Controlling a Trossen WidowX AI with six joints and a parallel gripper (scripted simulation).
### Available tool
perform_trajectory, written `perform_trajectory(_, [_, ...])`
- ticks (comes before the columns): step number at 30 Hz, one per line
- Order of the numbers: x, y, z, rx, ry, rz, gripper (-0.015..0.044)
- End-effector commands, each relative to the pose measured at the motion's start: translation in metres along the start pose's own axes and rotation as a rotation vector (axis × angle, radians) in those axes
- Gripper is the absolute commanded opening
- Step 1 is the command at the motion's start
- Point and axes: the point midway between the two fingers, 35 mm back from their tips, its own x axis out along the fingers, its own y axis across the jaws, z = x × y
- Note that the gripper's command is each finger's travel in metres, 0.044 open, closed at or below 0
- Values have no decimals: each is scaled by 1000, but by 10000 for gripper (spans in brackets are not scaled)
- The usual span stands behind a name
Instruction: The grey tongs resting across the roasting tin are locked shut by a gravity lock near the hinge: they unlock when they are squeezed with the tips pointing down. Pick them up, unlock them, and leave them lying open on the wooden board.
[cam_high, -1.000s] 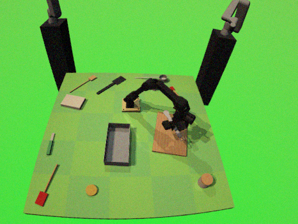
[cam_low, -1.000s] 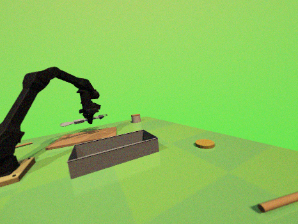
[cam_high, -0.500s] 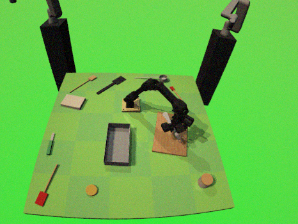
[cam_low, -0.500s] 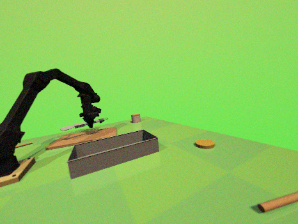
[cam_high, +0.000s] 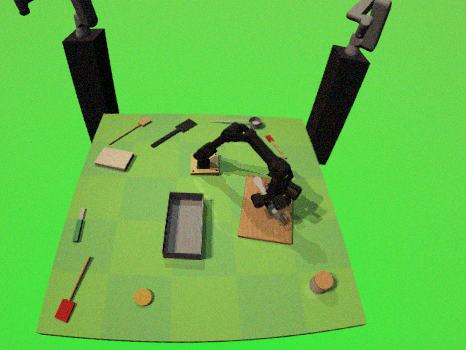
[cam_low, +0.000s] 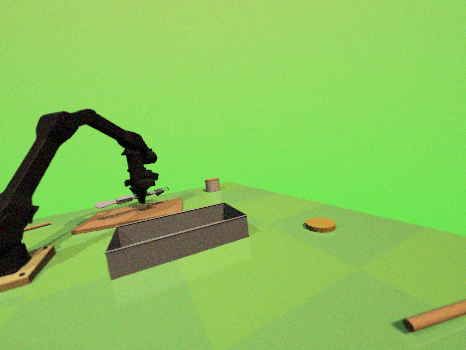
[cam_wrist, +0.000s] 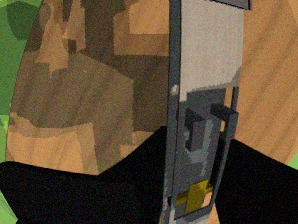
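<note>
The grey tongs (cam_high: 259, 185) (cam_low: 106, 204) (cam_wrist: 211, 45) are held low above the wooden board (cam_high: 260, 230) (cam_low: 170, 206) (cam_wrist: 270, 90), roughly level, with their shadow on it. One end is pale and broad, the other dark and narrow. My gripper (cam_low: 143, 200) (cam_wrist: 185, 134) is shut on the tongs around their middle part. In the wrist view, a small yellow piece (cam_wrist: 197, 195) shows on the tongs between the black fingers. The tongs look narrow; whether the lock is engaged cannot be told. The roasting tin (cam_high: 169, 225) (cam_low: 180, 256) stands beside the board with nothing in it.
A round tin with an orange top (cam_high: 323, 281) (cam_low: 212, 185) stands beyond the board. A yellow disc (cam_high: 143, 297) (cam_low: 320, 225) lies near the front edge. A pale block (cam_high: 114, 158) and several utensils lie around the table. Two black pillars stand behind it.
</note>
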Motion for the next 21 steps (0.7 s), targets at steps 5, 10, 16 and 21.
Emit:
perform_trajectory(5, [0,0,0,0,0,0,86])
perform_trajectory(10, [0,0,0,0,0,0,217])
perform_trajectory(16, [0,0,0,0,0,0,375])
perform_trajectory(21, [-2,-2,1,0,0,0,440])
